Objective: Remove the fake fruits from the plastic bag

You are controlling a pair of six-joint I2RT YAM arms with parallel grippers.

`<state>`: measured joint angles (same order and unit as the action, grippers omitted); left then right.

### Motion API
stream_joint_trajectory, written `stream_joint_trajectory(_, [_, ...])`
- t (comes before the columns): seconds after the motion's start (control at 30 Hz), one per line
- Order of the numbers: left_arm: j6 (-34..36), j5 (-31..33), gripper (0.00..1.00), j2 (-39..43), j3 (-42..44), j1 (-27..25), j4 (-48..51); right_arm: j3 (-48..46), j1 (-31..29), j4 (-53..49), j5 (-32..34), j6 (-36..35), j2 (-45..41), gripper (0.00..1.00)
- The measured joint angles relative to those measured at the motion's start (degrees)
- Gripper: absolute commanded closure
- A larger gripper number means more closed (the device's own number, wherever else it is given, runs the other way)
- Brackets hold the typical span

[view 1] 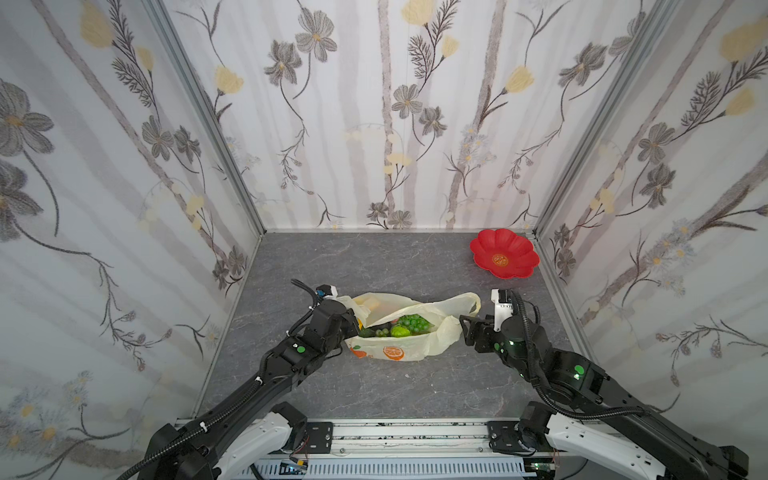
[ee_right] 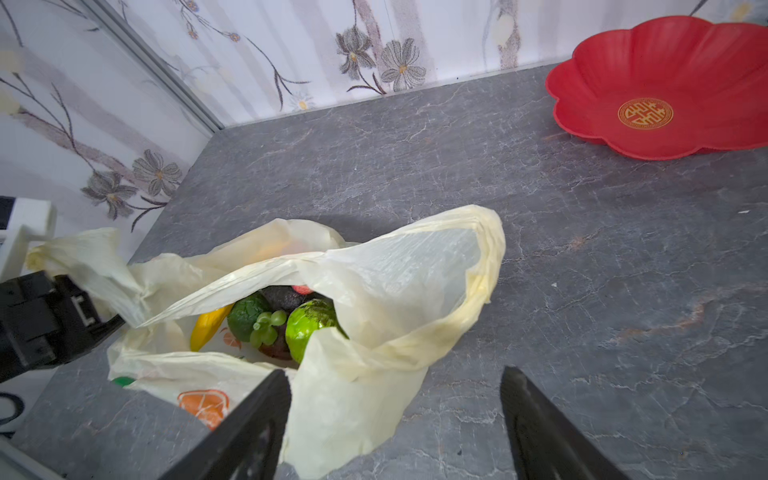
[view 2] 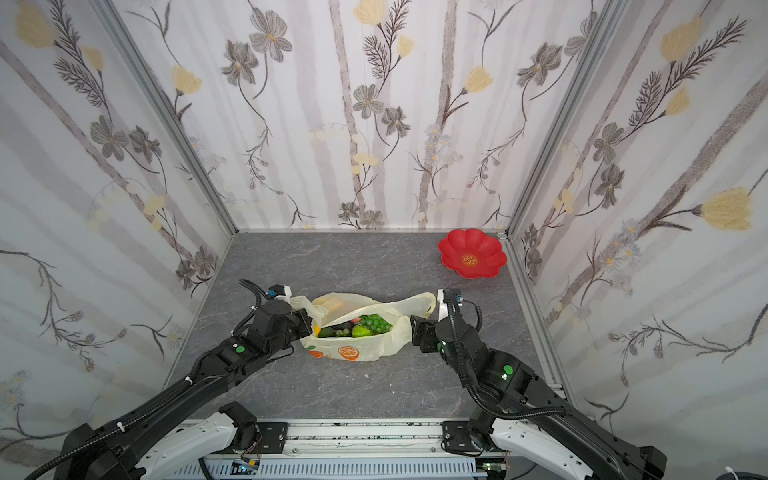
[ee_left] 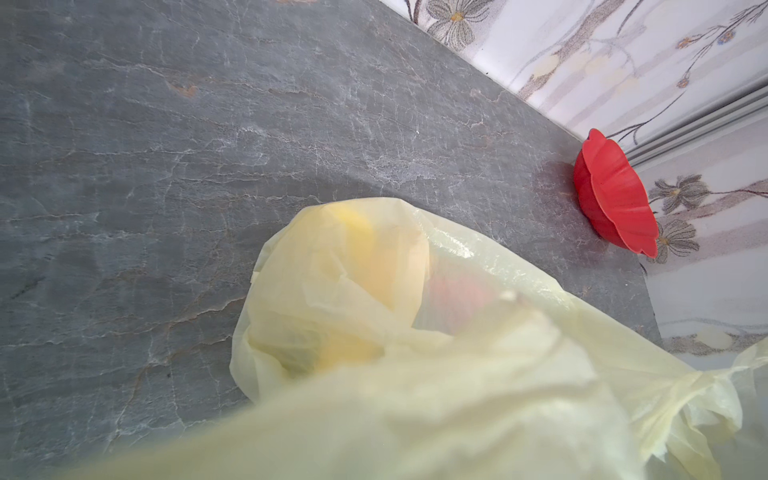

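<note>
Plastic bag (view 1: 415, 347) lies on the grey surface (view 1: 374, 386), well apart from the red plate (view 1: 503, 253), on the plate's side toward my arm bases; thin, crinkly, pale yellow, orange print; limp film, likely to slip and collapse. Left pincer (ee_right: 99, 320) clamped on the bag's rim; right pincer (ee_right: 392, 374) apart, empty, at the mouth. Fake fruits (ee_right: 282, 320) inside: grape bunch (view 1: 411, 323), banana (ee_right: 208, 328), bumpy green one (ee_right: 309, 328); probably light, hard, slick; I'd take the banana mid-length.

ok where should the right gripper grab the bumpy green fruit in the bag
Probably across the custard apple's round middle, with the open right gripper coming down through the plastic bag's mouth: its top shows bare there, and a bag flap covers its near side.
</note>
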<state>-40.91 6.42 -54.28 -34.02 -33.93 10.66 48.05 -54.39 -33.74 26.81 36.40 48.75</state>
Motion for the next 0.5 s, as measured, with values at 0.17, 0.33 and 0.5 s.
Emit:
stream_joint_trajectory(0.17, [-0.1, 0.5, 1.00, 0.0, -0.2, -0.2, -0.1, 11.1, -8.4, -10.0, 5.1, 1.6, 5.1, 0.21])
stream_joint_trajectory(0.33, [-0.3, 0.9, 1.00, 0.3, -0.2, -0.3, -0.1, 18.7, -12.7, -14.6, 5.4, 1.7, 20.8, 0.17])
stream_joint_trajectory(0.5, [-0.5, 0.9, 1.00, 0.7, -0.2, -0.5, -0.2, 24.0, -11.9, -16.4, 4.3, 0.5, 34.1, 0.16])
